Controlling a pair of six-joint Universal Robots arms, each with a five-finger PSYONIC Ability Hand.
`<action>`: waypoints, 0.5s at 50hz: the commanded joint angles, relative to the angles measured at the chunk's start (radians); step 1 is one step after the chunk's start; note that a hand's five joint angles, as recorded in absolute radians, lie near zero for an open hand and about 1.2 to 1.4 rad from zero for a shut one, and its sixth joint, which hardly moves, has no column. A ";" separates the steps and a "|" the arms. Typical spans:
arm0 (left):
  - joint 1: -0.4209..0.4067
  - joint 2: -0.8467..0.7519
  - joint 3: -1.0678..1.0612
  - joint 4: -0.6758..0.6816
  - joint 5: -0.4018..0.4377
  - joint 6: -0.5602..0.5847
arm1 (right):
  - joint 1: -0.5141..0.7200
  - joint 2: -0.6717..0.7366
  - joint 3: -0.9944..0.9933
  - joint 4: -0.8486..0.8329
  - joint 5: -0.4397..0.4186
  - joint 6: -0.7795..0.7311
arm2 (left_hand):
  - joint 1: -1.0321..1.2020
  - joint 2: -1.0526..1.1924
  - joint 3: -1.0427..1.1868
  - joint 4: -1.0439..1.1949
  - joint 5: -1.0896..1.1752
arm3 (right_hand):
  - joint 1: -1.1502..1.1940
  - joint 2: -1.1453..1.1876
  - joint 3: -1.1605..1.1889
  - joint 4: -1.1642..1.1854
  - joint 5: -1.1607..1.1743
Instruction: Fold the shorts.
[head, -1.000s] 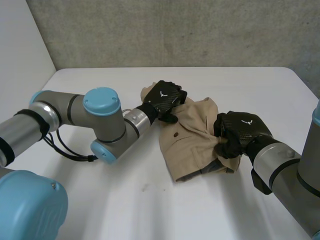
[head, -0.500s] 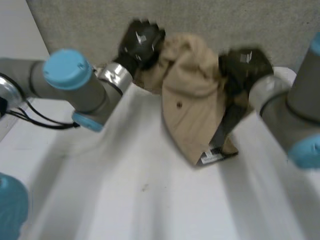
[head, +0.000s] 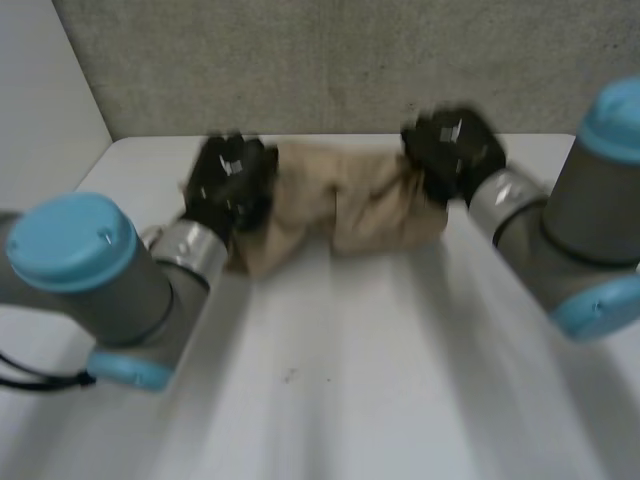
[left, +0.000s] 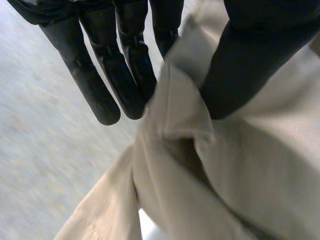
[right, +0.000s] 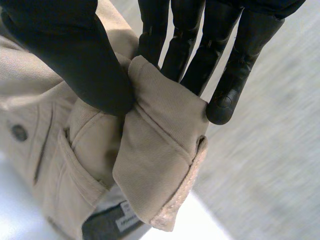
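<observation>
The tan shorts (head: 345, 205) hang stretched between my two hands above the far part of the white table (head: 350, 380). My left hand (head: 232, 180) pinches one end of the shorts (left: 190, 130) between thumb and fingers (left: 132, 65). My right hand (head: 452, 150) holds the other end, with the thumb pressing a folded edge of the shorts (right: 160, 165) against the fingers (right: 230, 65). A button (right: 19, 133) and a dark label (right: 107, 222) show on the cloth below the right hand.
A grey wall (head: 330, 60) rises behind the table's far edge. A lighter wall panel (head: 40, 90) stands at the left. Both arms (head: 90, 270) reach forward over the table's sides.
Both hands lifted the shorts off the table, then drew apart and came lower, so the cloth now hangs stretched sideways between them.
</observation>
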 joint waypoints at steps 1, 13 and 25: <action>-0.029 0.001 -0.122 -0.088 0.004 0.074 | -0.006 0.070 0.165 0.046 0.009 -0.036 | -0.310 -0.314 -0.321 -0.320 -0.328 | 0.417 0.199 0.242 0.206 0.259; -0.020 0.218 -0.127 -0.345 0.010 0.094 | -0.052 -0.075 0.323 0.053 0.022 0.057 | -0.660 -0.664 -0.671 -0.670 -0.677 | -0.568 -0.786 -0.743 -0.779 -0.726; 0.003 0.349 -0.214 -0.431 -0.025 -0.237 | -0.176 -0.300 0.437 0.064 0.000 0.297 | -0.633 -0.637 -0.645 -0.643 -0.651 | -0.607 -0.825 -0.782 -0.817 -0.764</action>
